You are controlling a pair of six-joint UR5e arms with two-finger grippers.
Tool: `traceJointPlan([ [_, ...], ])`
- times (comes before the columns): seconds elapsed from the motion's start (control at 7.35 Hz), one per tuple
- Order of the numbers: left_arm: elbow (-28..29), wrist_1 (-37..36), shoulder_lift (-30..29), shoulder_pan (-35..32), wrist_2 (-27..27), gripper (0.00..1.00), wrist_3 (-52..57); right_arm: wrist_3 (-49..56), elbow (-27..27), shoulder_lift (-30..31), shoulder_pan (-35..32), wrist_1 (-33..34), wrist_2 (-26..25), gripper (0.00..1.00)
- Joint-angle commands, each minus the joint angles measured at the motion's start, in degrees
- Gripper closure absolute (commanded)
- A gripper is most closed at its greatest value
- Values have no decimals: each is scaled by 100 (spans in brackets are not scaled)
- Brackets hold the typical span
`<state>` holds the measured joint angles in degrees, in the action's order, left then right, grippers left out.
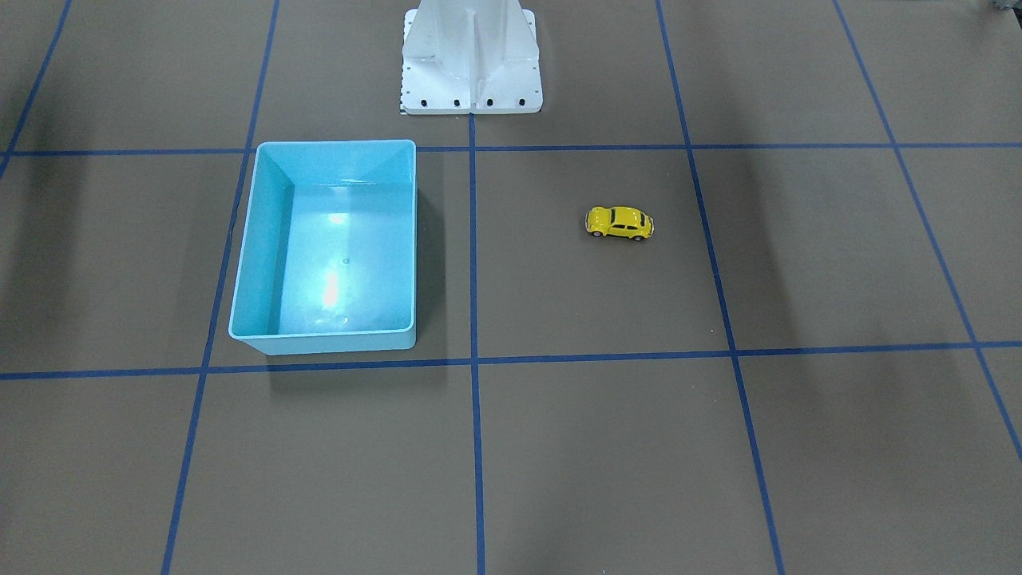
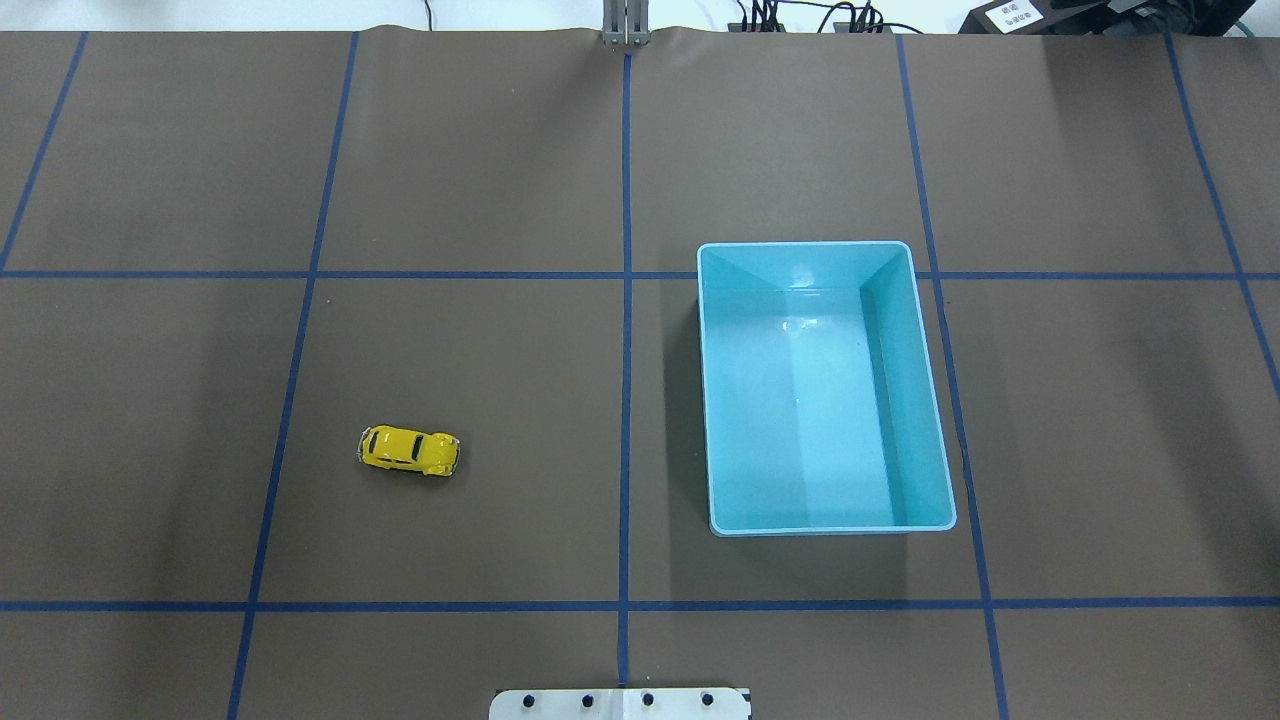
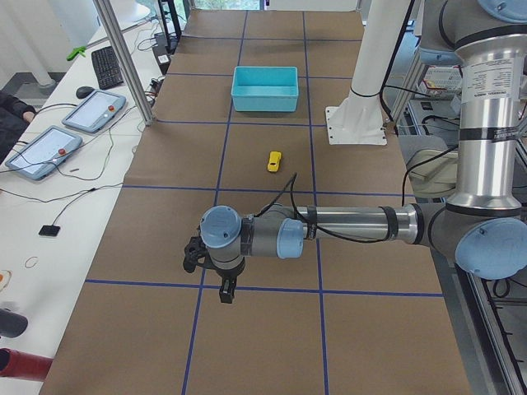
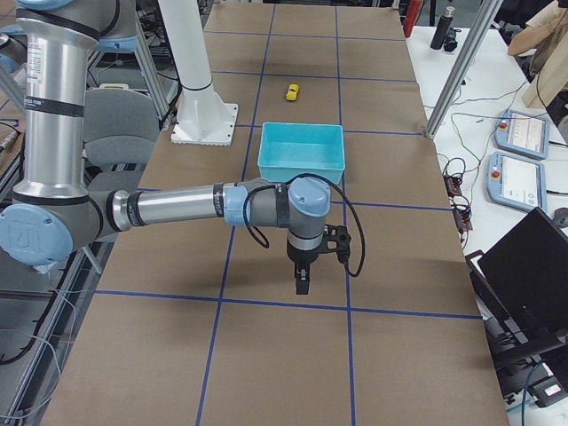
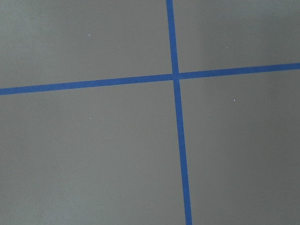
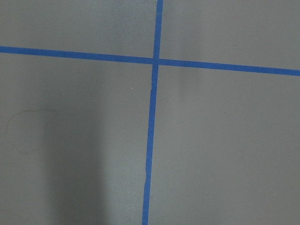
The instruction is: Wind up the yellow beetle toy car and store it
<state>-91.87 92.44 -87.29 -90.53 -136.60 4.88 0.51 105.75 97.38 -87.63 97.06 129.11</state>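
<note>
Left claw [image 3: 223,290], right claw [image 4: 302,280]: hanging over bare counter [image 2: 480,180], seen in side views only, cannot tell if open or closed. Yellow beetle toy car [image 2: 409,451] upright on left half, 9 o'clock from blue bin [image 2: 825,400], well apart. Likely best with left claw: pinch across flanks, drag backward to wind. Only tape lines [image 2: 626,400] between car and bin.

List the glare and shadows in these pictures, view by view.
Exterior front-facing: strong white glare on the teal bin floor, a dark shadow along its side. Overhead exterior: only faint glare in the bin; the yellow beetle toy car is sharp. Right wrist-mounted: a soft shadow band darkens the table at lower left.
</note>
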Motion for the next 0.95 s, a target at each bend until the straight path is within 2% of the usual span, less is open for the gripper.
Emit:
traceJointPlan([
  [0.0,-24,2,-60,0,2,0,4,-7,-2,0,0,-3,9,0],
  [0.82,73,20,-139,0,2,0,13,-7,-2,-8,0,-3,9,0],
])
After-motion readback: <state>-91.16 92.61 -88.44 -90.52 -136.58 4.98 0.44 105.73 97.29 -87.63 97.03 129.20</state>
